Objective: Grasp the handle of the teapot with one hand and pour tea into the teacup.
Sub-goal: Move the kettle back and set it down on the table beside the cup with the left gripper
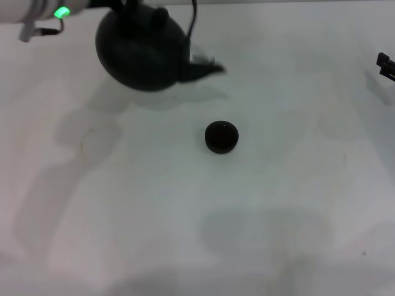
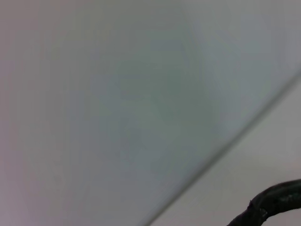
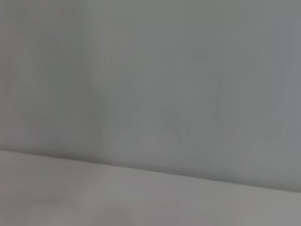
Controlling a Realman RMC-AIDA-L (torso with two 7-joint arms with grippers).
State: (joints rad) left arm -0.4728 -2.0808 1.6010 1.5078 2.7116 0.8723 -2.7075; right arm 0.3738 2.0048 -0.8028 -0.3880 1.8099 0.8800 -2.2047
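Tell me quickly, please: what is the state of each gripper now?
Left gripper: nearly closed, holding the teapot above the table.
Right gripper: only a dark tip shows at the right edge; state cannot be told.

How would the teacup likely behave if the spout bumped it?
The teacup is tiny beside the teapot, so it is probably light and would slide on the smooth white table. It looks squat and wide, so tipping seems unlikely. It has no handle; on its side it might roll.
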